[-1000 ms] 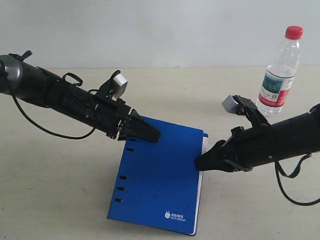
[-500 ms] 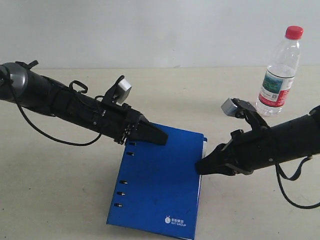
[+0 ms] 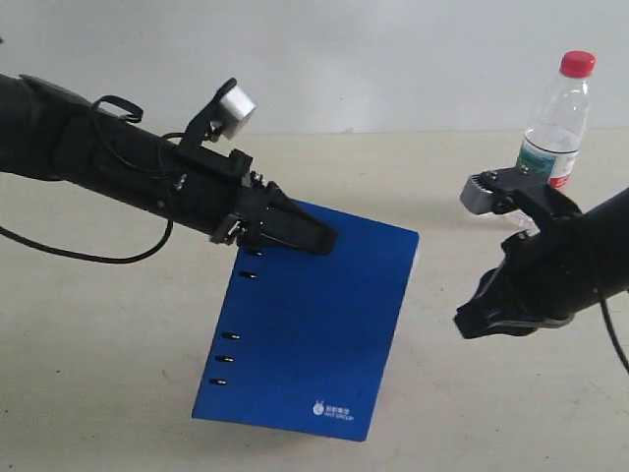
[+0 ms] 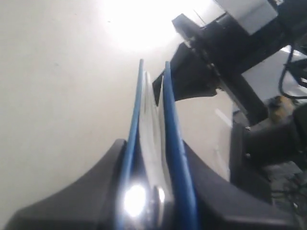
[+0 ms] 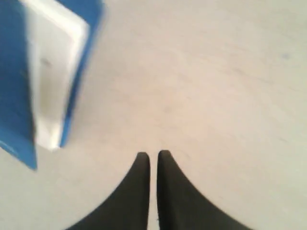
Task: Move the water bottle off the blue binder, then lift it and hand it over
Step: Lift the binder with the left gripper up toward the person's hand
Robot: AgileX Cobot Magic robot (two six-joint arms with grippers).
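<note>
The blue binder [image 3: 310, 329] hangs tilted above the table, held by its upper spine corner in my left gripper [image 3: 314, 239], which is shut on it. In the left wrist view the binder [image 4: 170, 139] runs edge-on between the two dark fingers, its white pages showing. The water bottle [image 3: 550, 143], clear with a red cap, stands upright on the table at the back right, away from the binder. My right gripper [image 3: 470, 323] is shut with nothing in it, to the right of the binder and apart from it. The right wrist view shows the binder's open edge [image 5: 53, 81] off to one side of the right gripper [image 5: 152, 155].
A pale tabletop [image 3: 108, 393] spreads under both arms and meets a white wall [image 3: 393, 59] behind. The right arm's wrist camera [image 3: 482, 192] sits just in front of the bottle's base.
My left gripper has lifted the binder's spine corner higher, so the binder now hangs off the table. My right gripper has left the binder's right edge and drawn back to the right.
</note>
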